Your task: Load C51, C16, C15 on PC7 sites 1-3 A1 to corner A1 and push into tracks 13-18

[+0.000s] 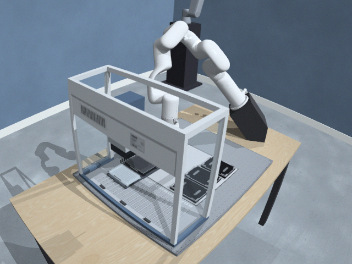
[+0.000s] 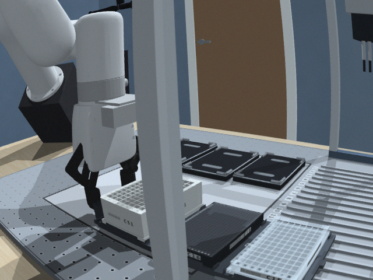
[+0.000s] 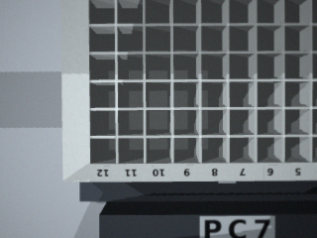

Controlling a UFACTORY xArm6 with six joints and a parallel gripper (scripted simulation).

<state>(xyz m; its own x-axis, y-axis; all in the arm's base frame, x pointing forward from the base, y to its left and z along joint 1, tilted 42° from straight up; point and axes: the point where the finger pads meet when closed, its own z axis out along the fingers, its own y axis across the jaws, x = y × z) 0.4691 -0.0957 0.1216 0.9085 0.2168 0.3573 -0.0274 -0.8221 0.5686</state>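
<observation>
1. Readable writing: "C51" on the side of the deep-well block [image 2: 126, 207]; "C16" on the edge of the dark 384-well plate [image 2: 220, 228]; "PC7" on the carrier's [image 3: 149, 218] handle end in the wrist view; column numbers 12 down to 5 along the block's rim there.
2. The clear 96-well plate [image 2: 280, 249] carries a label that is cut off and cannot be read in full.
3. Three plates sit in a row on the carrier: C51 nearest the handle, C16 in the middle, the clear plate at the rail end.
4. Three black nests [image 2: 221, 163] stand in a row beside the apron, each without a plate.
5. The carrier lies on the apron, its far end reaching onto the rails [image 2: 337, 192].
6. The gripper [image 2: 104, 192] is spread wide at the handle end, fingers [image 2: 90, 192] behind the block, sliding the carrier toward the rails.
7. One arm; one white instrument frame [image 1: 142, 125].
</observation>
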